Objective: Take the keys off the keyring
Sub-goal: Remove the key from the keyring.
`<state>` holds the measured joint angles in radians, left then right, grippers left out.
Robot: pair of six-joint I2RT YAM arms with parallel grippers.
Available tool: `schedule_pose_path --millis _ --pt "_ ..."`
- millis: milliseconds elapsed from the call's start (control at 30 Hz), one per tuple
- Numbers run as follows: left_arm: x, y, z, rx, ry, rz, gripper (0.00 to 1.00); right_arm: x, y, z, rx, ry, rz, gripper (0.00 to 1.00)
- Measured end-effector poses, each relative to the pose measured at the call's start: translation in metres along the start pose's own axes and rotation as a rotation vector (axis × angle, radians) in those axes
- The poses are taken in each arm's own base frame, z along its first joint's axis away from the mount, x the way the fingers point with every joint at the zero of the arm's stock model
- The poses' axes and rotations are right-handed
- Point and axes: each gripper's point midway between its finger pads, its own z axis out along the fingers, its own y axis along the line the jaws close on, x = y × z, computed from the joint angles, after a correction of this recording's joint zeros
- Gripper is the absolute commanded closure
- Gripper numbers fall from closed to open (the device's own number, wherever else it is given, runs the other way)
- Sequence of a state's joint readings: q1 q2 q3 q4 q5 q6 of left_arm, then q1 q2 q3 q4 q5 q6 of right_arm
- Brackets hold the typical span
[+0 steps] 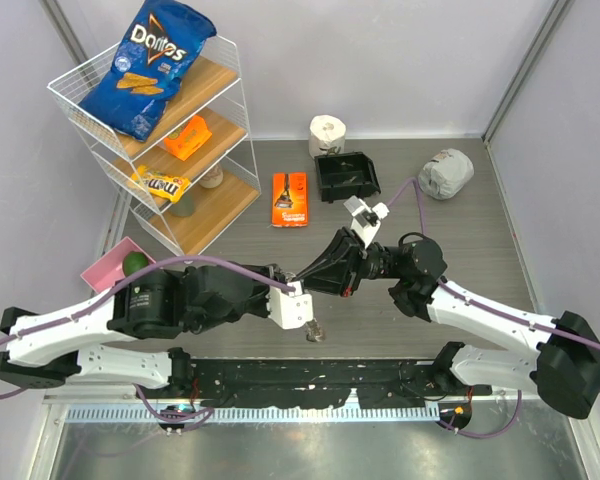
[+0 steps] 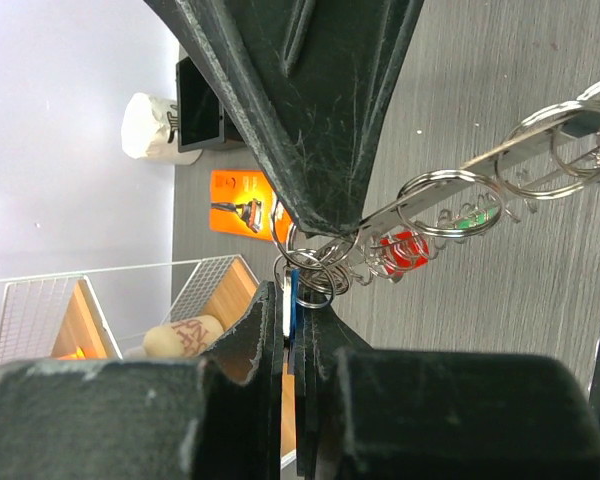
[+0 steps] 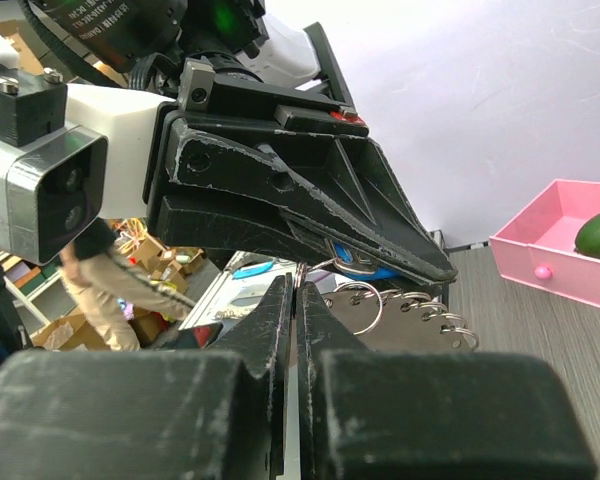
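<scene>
Mid-air over grey table: left gripper pinched on blue-headed silver key; right gripper clamped on fringed silver metal keyring. White wire rack behind: blue Doritos bag, yellow m&m's packet.

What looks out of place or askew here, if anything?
The Doritos bag lies diagonally across the top of the wire rack, its upper end sticking out past the edge. Nothing looks spilled or broken.
</scene>
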<state>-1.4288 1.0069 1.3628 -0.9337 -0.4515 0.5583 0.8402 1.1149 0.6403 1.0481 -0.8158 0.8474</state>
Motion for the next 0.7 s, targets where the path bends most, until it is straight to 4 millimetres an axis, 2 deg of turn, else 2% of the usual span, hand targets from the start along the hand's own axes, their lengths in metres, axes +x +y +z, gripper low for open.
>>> schedule_pose_path --millis 700 --pt "0.008 0.003 0.016 0.033 -0.013 -0.064 1.0 0.005 -0.013 -0.006 0.092 0.023 0.023 0.95"
